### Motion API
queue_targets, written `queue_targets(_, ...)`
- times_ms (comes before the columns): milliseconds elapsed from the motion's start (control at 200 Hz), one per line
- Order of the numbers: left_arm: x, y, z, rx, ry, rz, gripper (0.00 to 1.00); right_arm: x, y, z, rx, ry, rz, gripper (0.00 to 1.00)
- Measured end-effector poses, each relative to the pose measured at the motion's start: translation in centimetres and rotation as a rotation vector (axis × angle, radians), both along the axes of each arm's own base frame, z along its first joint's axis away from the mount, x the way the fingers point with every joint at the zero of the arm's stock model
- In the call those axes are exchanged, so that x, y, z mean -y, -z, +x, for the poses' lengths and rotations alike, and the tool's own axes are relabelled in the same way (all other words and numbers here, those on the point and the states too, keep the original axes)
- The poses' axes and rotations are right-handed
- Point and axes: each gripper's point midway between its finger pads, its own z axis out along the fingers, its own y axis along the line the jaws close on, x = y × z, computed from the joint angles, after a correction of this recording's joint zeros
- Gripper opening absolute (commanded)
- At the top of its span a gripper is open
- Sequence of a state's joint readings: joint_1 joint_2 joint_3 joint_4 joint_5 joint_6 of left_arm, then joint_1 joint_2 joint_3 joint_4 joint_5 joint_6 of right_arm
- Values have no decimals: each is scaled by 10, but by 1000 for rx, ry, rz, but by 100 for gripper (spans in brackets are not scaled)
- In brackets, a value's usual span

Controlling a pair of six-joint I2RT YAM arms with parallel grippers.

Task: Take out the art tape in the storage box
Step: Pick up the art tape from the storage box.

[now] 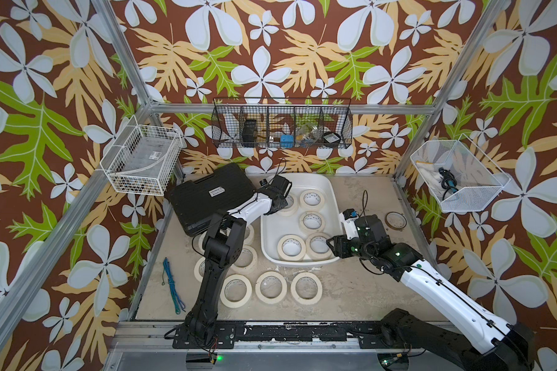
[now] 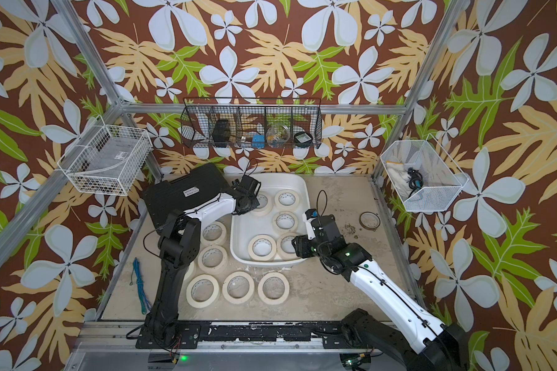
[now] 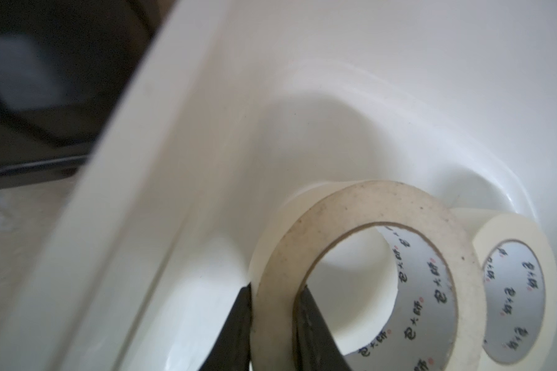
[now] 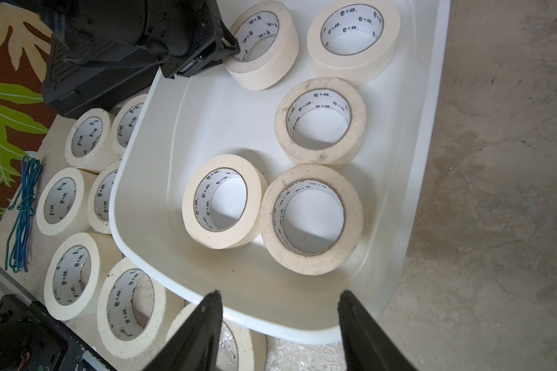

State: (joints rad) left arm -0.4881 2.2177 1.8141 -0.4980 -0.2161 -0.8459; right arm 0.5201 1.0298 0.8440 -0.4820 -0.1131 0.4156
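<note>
Tape roll (image 3: 351, 205) at far left of box (image 3: 206, 128) sits clamped by left gripper (image 3: 275, 289), one finger in the core. Four more rolls (image 4: 319, 221) lie in box. Right gripper (image 4: 280, 294) gapes empty at near rim. Risk: thin-wall pinch may slip on lift, or roll snags box wall.

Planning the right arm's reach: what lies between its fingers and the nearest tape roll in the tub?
Only bare sloping wall of the tub, as the right wrist view shows.

The tape (image 4: 358, 122) cores carry repeated black print, 包大师; the case (image 1: 200, 199) label is too small to read.
</note>
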Motion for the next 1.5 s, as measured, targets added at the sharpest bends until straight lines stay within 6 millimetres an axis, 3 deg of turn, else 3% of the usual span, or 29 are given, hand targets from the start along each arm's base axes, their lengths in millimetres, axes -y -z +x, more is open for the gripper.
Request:
queue_targets(195,-3,-53,-29,61,87,13,17,-2,-4,0,4,-5,14,61)
queue_targets(525,25,-96,-108,62,346,117,14,-4,-8,1,3,3,34,60)
queue_targets(806,39,-91,-182,46,512,243,10,-5,-12,2,8,9,46,60)
queue_targets(961,54,-89,-212,61,607,279,10,-6,-10,1,-1,16,63,59)
queue_targets(1286,59,-87,-230,91,666,294,9,-29,-9,-2,-15,-36,103,55)
queue_targets(1496,69,-85,-237,86,705,250,10,-43,-1,-1,-6,-42,16,55)
